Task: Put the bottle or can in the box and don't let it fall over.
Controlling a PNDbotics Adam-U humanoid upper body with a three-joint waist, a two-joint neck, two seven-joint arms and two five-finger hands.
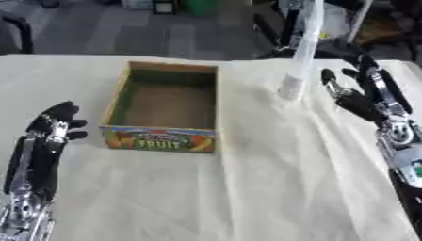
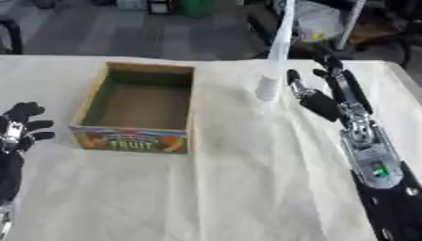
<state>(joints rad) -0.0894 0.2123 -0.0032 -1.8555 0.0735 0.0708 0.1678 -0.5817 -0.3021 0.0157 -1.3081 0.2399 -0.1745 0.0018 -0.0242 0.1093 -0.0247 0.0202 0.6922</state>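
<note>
- Just to the left of the right hand (image 1: 356,96), a tall pale bottle (image 1: 301,52) is standing upright on the cream tablecloth (image 1: 272,188), with its base a small way from the fingertips.
- Right hand is reaching toward the bottle with its fingers (image 1: 329,78) straight and spread; it is released, gripping nothing and not touching the bottle.
- Further left of that hand, beyond the bottle, a cardboard fruit box (image 1: 161,139) is sitting open-topped, with nothing showing inside it.
- Left hand (image 1: 51,127) is resting at the lower left, to the left of the box and apart from it; its fingers are extended, open and holding nothing.
- Bottle is remaining outside the box, to the right of the box's right wall.
</note>
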